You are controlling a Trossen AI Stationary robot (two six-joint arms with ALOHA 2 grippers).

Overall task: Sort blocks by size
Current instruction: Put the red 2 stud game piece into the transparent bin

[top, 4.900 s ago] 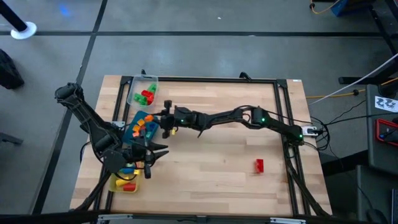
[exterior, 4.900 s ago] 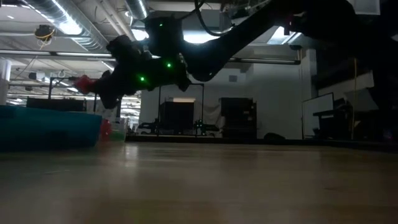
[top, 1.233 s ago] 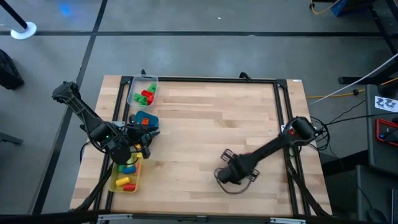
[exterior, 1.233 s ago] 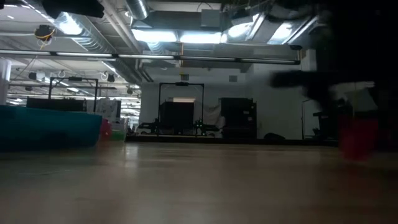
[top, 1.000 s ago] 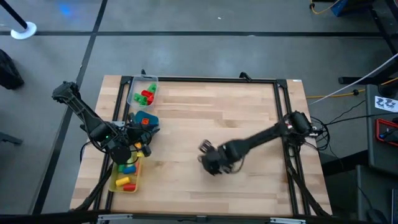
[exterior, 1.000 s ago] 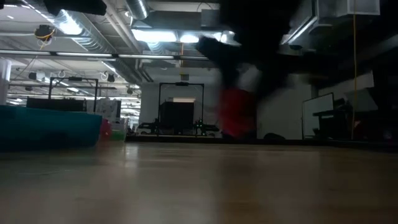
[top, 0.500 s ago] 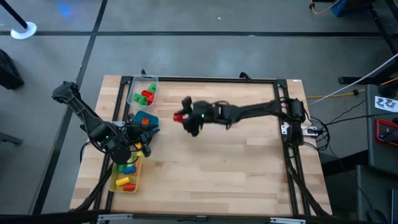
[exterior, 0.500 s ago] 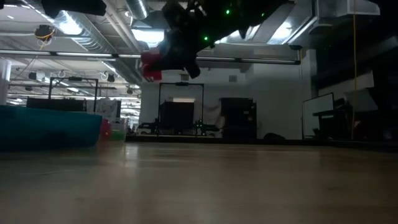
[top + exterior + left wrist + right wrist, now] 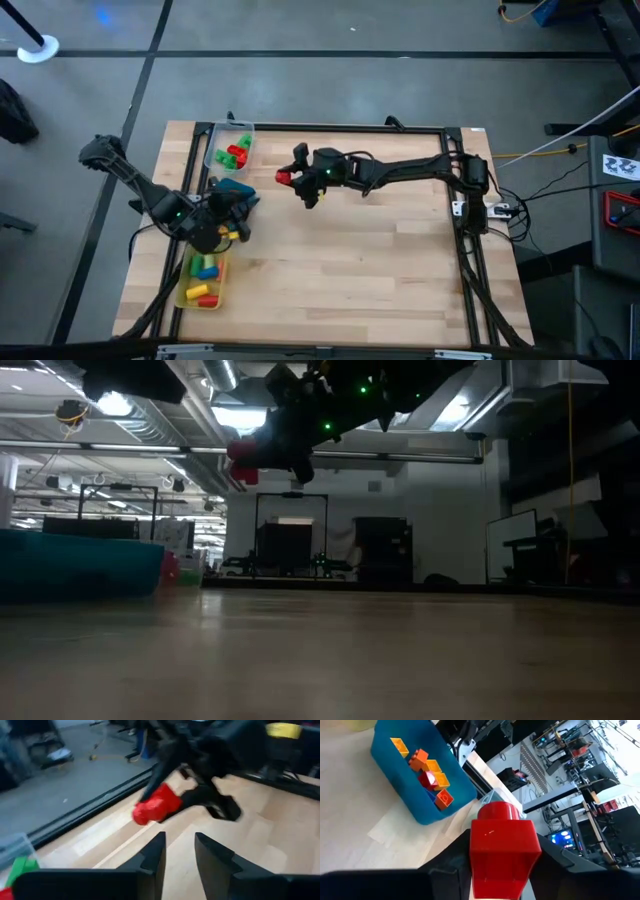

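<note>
right gripper [image 9: 290,178]: fingers pinching a red plastic studded block [image 9: 501,847], held in the air above the wooden table [image 9: 380,260], toward 10 o'clock from its centre | left gripper [image 9: 243,203]: fingers slightly spread, nothing between them, over the blue plastic tray [image 9: 415,795] at 9 o'clock

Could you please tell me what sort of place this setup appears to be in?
Probably a robotics lab or workshop: exposed ceiling ducts, equipment racks across the room, monitors behind the wooden table.

Wooden table [image 9: 380,260] with three trays [image 9: 228,145]
</note>
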